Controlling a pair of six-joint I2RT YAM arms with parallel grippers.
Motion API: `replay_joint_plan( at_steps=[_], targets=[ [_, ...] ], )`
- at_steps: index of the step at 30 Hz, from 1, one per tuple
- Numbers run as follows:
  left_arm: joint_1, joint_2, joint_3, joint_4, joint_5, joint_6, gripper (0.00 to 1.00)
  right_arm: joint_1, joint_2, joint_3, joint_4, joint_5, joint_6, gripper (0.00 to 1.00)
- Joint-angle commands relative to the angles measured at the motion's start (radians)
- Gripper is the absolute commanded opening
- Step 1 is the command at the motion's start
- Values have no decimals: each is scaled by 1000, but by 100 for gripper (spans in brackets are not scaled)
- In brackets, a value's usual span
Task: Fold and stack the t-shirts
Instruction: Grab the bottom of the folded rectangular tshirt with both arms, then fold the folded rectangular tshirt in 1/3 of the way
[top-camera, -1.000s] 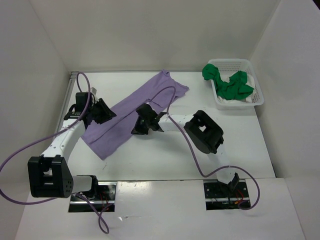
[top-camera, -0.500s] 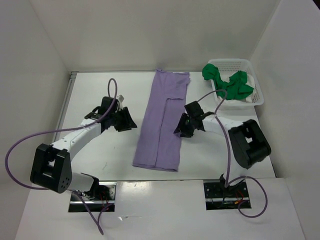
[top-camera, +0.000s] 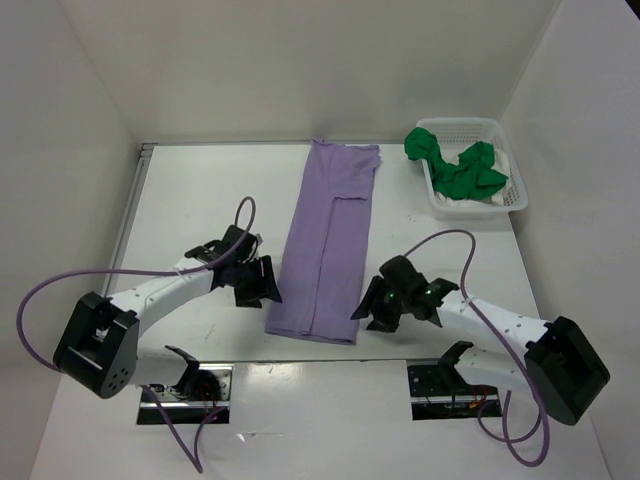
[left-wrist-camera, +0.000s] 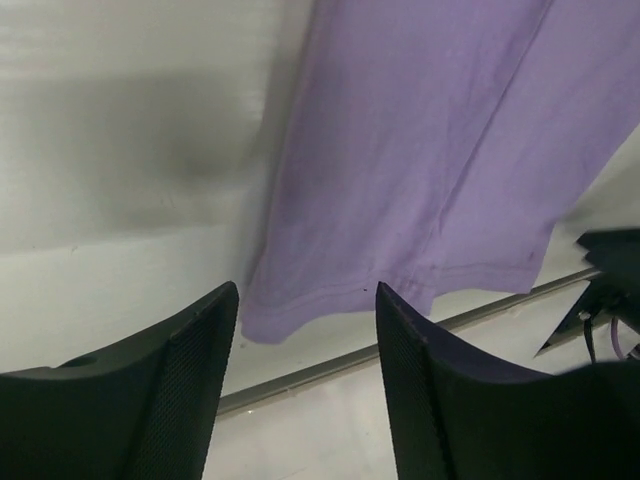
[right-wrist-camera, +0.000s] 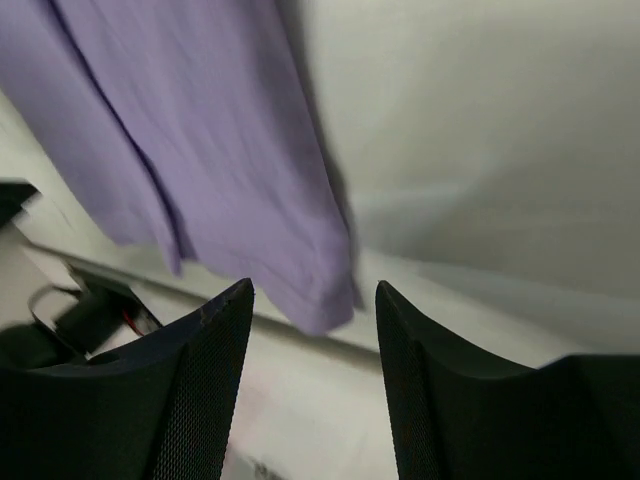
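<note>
A pale lavender-purple cloth t-shirt (top-camera: 328, 245) lies flat on the white worktop (top-camera: 200, 200), folded into a long narrow strip. It runs from the far edge towards the arms, and one lengthwise fold edge shows along its middle. The left gripper (top-camera: 262, 285) sits low over the worktop just beside the strip's near left corner, its fingers apart and holding nothing. In the left wrist view that hemmed corner (left-wrist-camera: 420, 150) shows beyond the gap between the two dark fingers (left-wrist-camera: 180, 390). The right gripper (top-camera: 372, 305) hangs just beside the near right corner, also spread and empty. Its wrist view shows the corner of the lavender cloth (right-wrist-camera: 200, 140) ahead of the gap, apart from the fingers (right-wrist-camera: 190, 390). A bright green cloth t-shirt (top-camera: 455, 170) lies crumpled in a white plastic mesh basket (top-camera: 470, 124) at the far right of the worktop, well apart from both arms
</note>
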Motion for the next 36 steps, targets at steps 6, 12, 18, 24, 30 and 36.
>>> replay_joint_plan(
  at_steps=[6,12,18,24,30,36],
  targets=[
    [-4,-1,-93,-29,28,-111,67,170,82,-13,74,-40,172,58],
    [-4,32,-147,39,76,-121,53,179,72,-65,113,-31,216,46],
    [-24,42,-165,69,101,-121,46,179,119,-67,161,-31,207,27],
    [-33,42,-156,48,133,-96,14,223,102,-47,117,-40,227,6],
    [-20,-4,-29,-154,173,-17,0,280,-49,43,-84,-66,236,2],
    [97,45,247,-159,98,40,0,-37,-37,197,-202,-63,-56,2]
  ],
)
